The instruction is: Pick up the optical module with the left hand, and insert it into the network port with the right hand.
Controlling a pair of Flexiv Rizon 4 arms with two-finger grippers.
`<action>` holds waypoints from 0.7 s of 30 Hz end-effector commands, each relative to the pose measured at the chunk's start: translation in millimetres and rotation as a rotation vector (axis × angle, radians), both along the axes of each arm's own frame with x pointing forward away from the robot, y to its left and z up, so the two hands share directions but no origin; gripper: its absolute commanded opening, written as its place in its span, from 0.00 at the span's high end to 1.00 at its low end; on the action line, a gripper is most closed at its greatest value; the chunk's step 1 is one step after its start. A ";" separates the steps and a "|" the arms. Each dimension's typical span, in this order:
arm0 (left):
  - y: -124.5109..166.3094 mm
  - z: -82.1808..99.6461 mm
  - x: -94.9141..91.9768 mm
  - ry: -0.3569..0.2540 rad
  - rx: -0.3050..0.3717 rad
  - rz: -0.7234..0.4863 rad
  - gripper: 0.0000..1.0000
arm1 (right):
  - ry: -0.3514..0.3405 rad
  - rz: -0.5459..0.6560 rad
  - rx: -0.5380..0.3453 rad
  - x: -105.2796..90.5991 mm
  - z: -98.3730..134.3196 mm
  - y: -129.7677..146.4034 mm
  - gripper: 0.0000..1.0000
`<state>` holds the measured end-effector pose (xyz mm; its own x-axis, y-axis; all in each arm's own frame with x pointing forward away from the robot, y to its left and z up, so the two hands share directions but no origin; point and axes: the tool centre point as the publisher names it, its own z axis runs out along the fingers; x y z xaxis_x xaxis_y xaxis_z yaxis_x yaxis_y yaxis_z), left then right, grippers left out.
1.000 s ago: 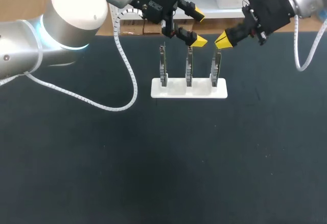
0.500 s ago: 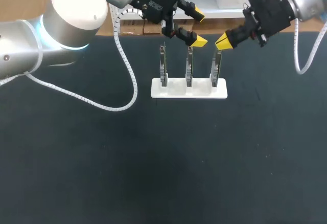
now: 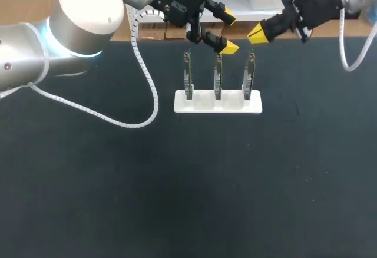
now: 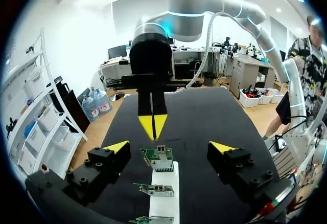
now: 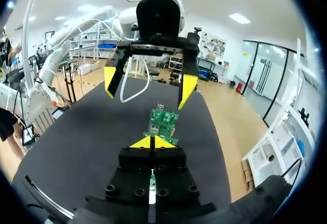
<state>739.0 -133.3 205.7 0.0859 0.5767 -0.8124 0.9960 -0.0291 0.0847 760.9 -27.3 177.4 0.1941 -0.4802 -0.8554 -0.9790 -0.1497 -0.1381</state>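
"While both arms hang over the far part of the surface [image 3: 177, 181], where do the boards stand?"

"Three green boards [image 3: 218, 76] stand upright in a white rack [image 3: 203, 103], which lies at 12 o'clock from the middle of the surface. One board is at the rack's 9 o'clock end, one in its middle and one at its 3 o'clock end."

"And the port?"

"In the left wrist view, the board farthest from that camera bears a small silver port [image 4: 161, 149] on its top edge. Whether a module sits in it I cannot tell."

"The left hand?"

"The left hand [image 3: 229, 32] is above the rack, at about its 12 o'clock, with fingers spread wide and holding nothing. In the head view one yellow tip shows just beside the top of the middle board, and the other is well off toward 12 o'clock. Its wrist view shows the row of boards between its fingers, touching neither."

"The right hand?"

"The right hand [image 3: 257, 33] comes in from 2 o'clock and hangs at about 1 o'clock from the rack, apart from the 3 o'clock board. Its two yellow tips are pressed together into one point, and I see nothing between them. In its wrist view the nearest board stands just ahead of the tips. The left hand's spread fingers are beyond it, one on either side of the row."
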 end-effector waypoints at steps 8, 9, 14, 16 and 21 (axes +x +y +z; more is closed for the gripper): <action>-1.0 1.4 1.6 0.004 0.008 -0.001 0.00 | 0.007 -0.090 -0.088 -26.3 23.8 -18.5 0.00; -1.0 1.4 1.6 0.004 0.008 -0.001 0.00 | 0.002 -0.088 -0.086 -27.8 25.2 -19.3 0.00; -1.0 1.4 1.6 0.004 0.008 -0.001 0.00 | 0.000 -0.098 -0.099 -30.7 28.7 -20.8 0.00; -1.0 1.4 1.6 0.004 0.008 -0.001 0.00 | -0.001 -0.095 -0.121 -31.8 29.5 -20.1 0.00; -1.0 1.4 1.6 0.004 0.008 -0.001 0.00 | -0.012 -0.105 -0.112 -35.5 30.8 -21.8 0.00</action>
